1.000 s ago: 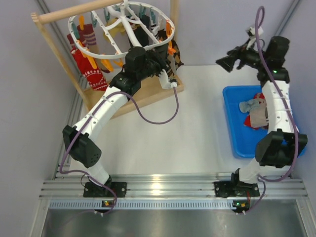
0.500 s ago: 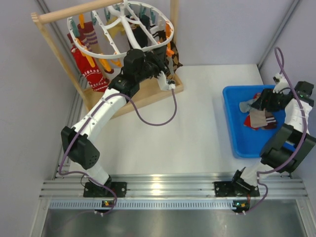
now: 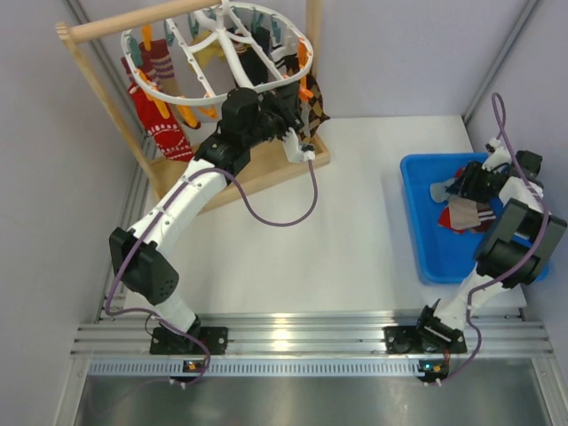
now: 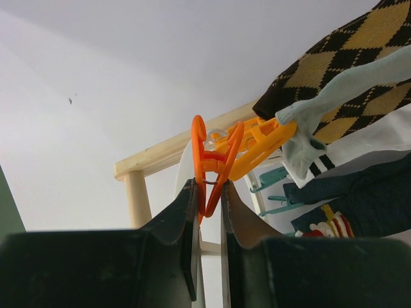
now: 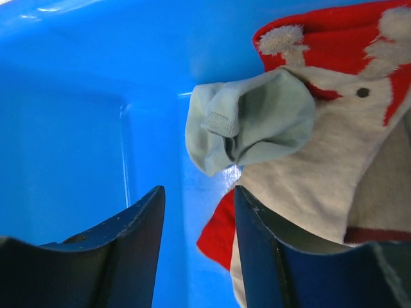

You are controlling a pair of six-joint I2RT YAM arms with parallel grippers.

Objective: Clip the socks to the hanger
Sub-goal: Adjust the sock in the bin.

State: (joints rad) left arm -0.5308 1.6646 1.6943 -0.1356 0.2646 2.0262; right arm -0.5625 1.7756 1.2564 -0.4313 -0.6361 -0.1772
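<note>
- Reaching up in the top view, my left gripper (image 3: 297,105) sits at the right rim of the hanger (image 3: 232,55), which hangs on the wooden rack (image 3: 275,164).
- The argyle sock (image 3: 315,105) hangs just right of that gripper. The red patterned sock (image 3: 167,138) hangs well off to its left, on the far side of the ring.
- My right gripper (image 3: 463,185) is down inside the blue tray (image 3: 422,240), touching or just above the loose socks (image 3: 461,213); can't tell which from here.
- Left wrist view: left gripper (image 4: 207,186) is narrow, with its fingers (image 4: 183,218) pinched on an orange clip (image 4: 215,154).
- The clip's two upper arms spread apart above my fingertips.
- Up and right of my fingers, a second orange clip (image 4: 263,144) grips a pale sock (image 4: 340,90); the argyle sock (image 4: 347,64) is behind it.
- Teal clips (image 4: 273,176) and a dark sock (image 4: 359,192) are to the right of my fingers. A wooden post (image 4: 138,199) stands to the left.
- Right wrist view: right gripper (image 5: 199,196) is partly apart, with tray floor (image 5: 77,128) and a red edge in the gap and nothing held.
- A bunched pale sock (image 5: 250,119) lies just ahead of my fingertips.
- A red sock (image 5: 334,38) with white pompoms lies farther ahead to the right.
- A grey sock (image 5: 321,173) lies against the outer side of my right finger (image 5: 257,244). A red edge (image 5: 218,231) shows just inside that finger.
</note>
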